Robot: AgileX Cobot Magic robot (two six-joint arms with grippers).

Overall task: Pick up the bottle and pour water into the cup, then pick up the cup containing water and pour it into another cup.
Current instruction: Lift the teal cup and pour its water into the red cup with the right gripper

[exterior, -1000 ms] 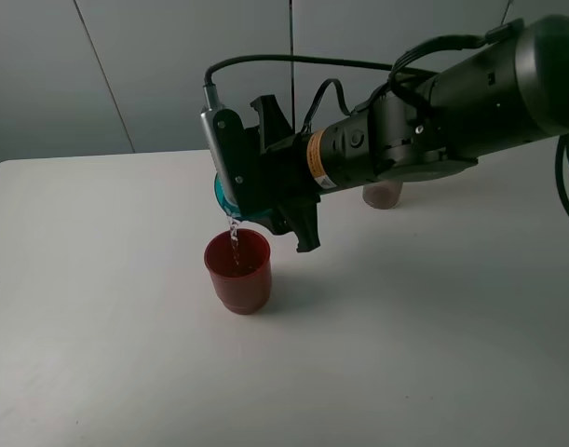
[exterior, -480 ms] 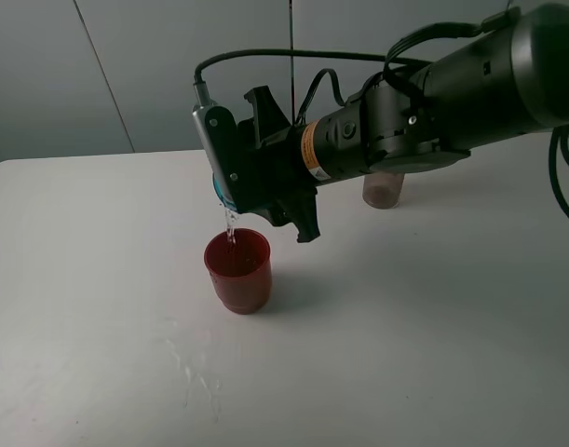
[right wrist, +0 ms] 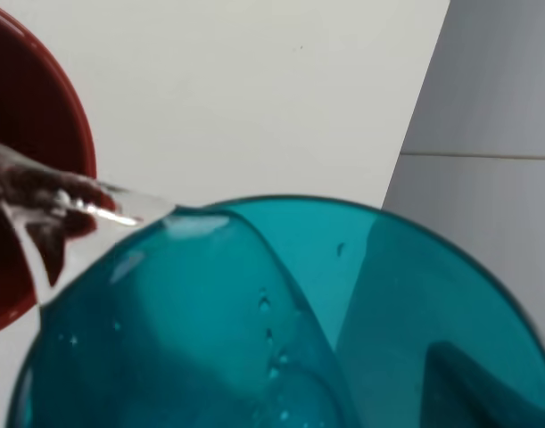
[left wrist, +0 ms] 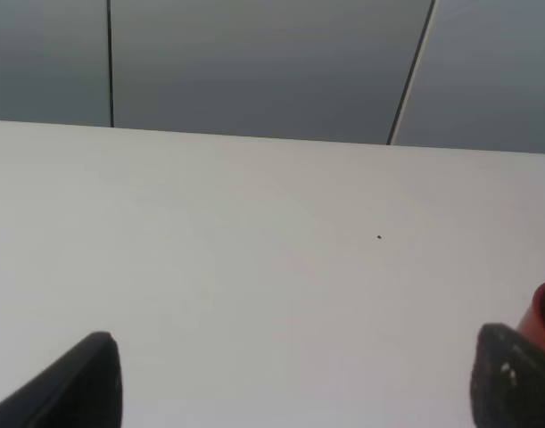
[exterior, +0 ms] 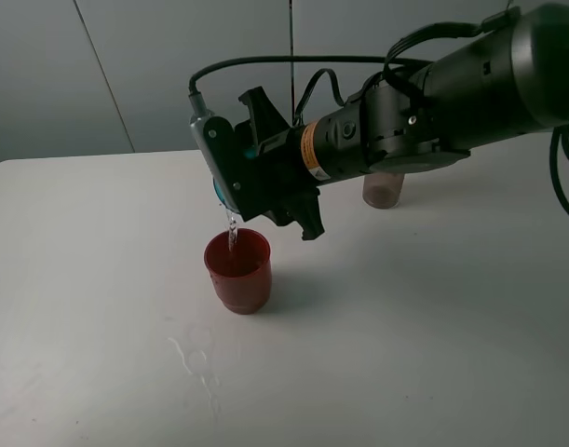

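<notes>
Since half a second ago the right gripper (exterior: pixel 230 177) has rolled slightly further over, and the wet splash patch on the table in front of the red cup has spread and changed shape. That gripper is clamped on the small translucent teal-blue plastic tumbler (right wrist: pixel 254 321), tipped steeply just above the wide translucent red plastic cup (exterior: pixel 237 270); a thin stream of water (exterior: pixel 232 228) falls from the tumbler's lip into the red cup. The left gripper (left wrist: pixel 290 383) is spread wide and holds nothing, low over the bare white table (exterior: pixel 405 354).

The bottle pour looks finished and the second pour is near its end, judging by the little water left inside the teal tumbler. The smoky grey-brown translucent plastic bottle (exterior: pixel 382 194) stands behind the right arm, mostly hidden.
</notes>
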